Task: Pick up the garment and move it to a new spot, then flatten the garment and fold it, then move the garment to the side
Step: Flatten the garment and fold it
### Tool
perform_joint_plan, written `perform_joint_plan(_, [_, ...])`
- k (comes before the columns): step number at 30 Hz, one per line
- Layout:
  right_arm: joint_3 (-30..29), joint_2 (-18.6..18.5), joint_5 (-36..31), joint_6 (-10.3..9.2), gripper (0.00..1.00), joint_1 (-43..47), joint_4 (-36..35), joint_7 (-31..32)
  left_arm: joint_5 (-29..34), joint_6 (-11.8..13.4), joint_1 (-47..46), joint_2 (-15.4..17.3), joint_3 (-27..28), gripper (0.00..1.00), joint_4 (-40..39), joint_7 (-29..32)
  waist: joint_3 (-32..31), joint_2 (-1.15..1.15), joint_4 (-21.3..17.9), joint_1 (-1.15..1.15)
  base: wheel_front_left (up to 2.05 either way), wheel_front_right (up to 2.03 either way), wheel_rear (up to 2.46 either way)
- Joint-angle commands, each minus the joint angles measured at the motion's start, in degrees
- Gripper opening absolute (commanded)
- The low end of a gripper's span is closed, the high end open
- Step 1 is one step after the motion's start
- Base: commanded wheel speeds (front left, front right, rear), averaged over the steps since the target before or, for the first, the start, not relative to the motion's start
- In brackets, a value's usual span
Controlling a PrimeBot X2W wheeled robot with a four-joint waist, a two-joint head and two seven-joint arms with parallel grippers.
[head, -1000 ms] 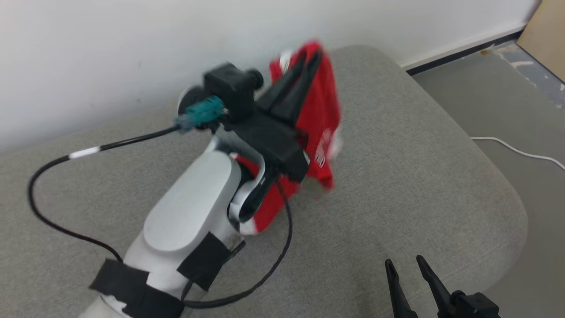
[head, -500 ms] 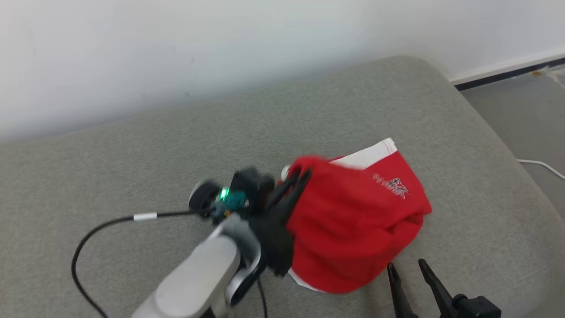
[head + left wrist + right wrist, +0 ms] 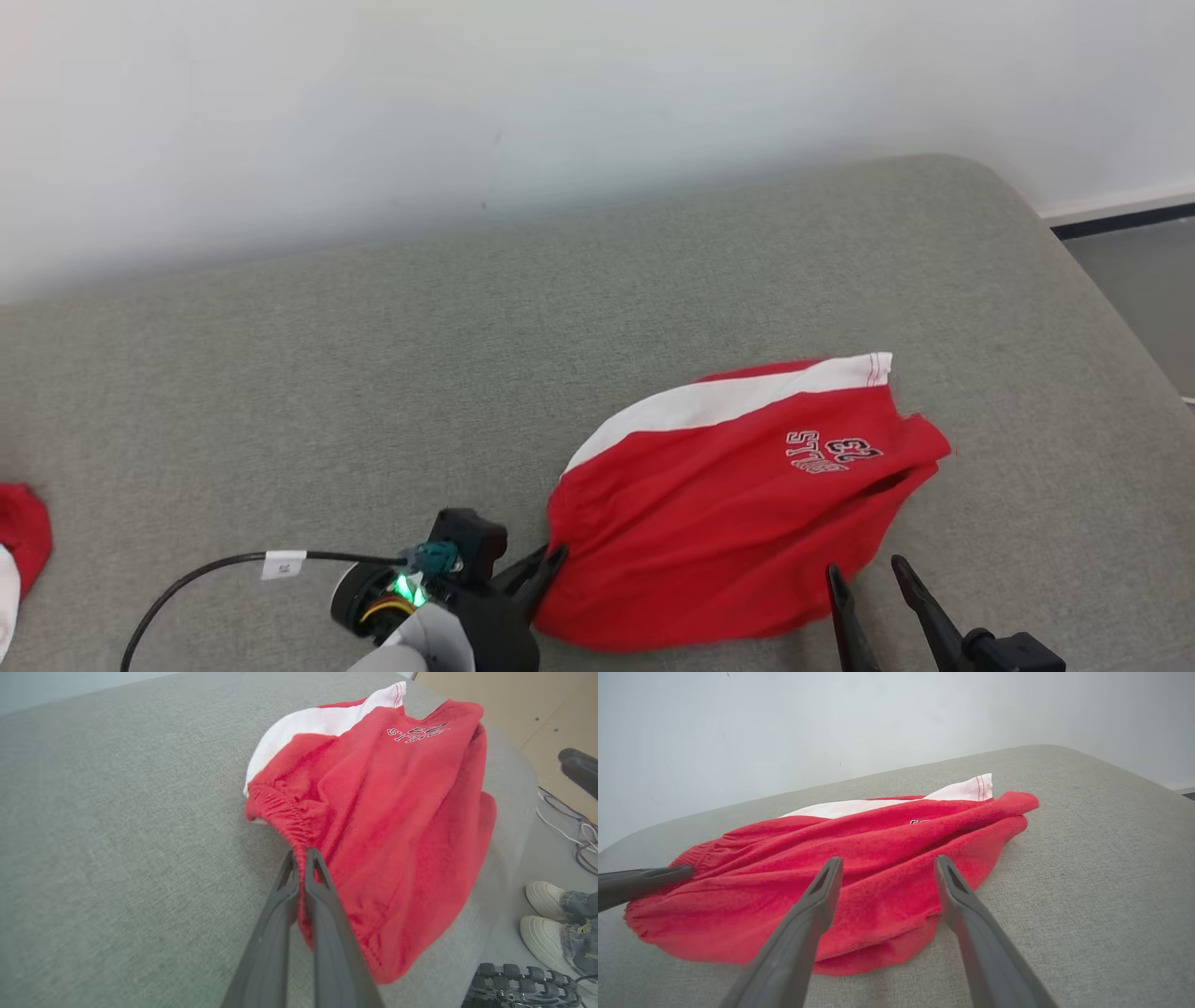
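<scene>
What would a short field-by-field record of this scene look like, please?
garment: red shorts with a white panel, lying rumpled, not flattened
surface: grey cushion
left gripper: shut on the shorts' elastic waistband
right gripper: open, at the shorts' near edge, holding nothing
other: red cloth at the cushion's left edge; a person's shoes on the floor

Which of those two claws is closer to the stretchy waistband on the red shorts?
Left. The left gripper is shut on the waistband; the right gripper hangs open near the leg end of the red shorts.
</scene>
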Motion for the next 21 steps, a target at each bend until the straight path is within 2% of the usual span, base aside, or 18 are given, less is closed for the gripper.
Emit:
perform_joint_plan(1, [0.0,-0.2,0.2,-0.12,1.0,0.5,0.0,0.0,-0.2,-0.4,0.9,0.3,-0.1,0.0,-0.1,0.1,-0.5,0.0,0.7,0.0,0.0,0.0,0.0])
perform_joint_plan(5, [-0.1,-0.1,0.2,-0.12,1.0,0.7,0.0,0.0,0.0,1.4,1.6,2.2,0.5,0.0,0.0,-0.3,-0.9,0.0,1.5,0.0,0.0,0.0,0.0])
perform_joint_plan(6, [0.1,0.0,0.3,-0.12,1.0,0.5,0.0,0.0,0.7,2.9,1.3,3.1,1.0,0.0,0.6,-0.9,-1.0,0.0,1.6,0.0,0.0,0.0,0.0])
perform_joint_plan(13, [0.2,0.2,0.5,-0.12,1.0,0.3,0.1,0.0,1.5,5.8,1.9,5.2,1.0,0.0,1.5,0.5,-1.2,0.0,1.8,0.0,0.0,0.0,0.0])
perform_joint_plan(15, [0.0,0.2,0.6,-0.12,1.0,0.5,0.1,0.0,2.1,7.8,2.9,6.6,1.2,0.0,1.1,0.4,-1.3,0.0,1.7,0.0,0.0,0.0,0.0])
perform_joint_plan(20, [-0.7,0.3,0.5,-0.13,1.0,0.8,-0.2,0.0,0.5,10.1,6.7,7.0,1.9,0.0,-2.2,-0.2,-1.2,0.0,1.9,0.0,0.0,0.0,0.0])
perform_joint_plan(21, [-0.8,0.4,0.5,-0.13,1.0,0.9,-0.4,0.0,0.0,10.6,7.5,6.9,2.2,0.45,-3.2,-0.7,-1.2,0.0,2.0,0.0,0.0,0.0,0.0])
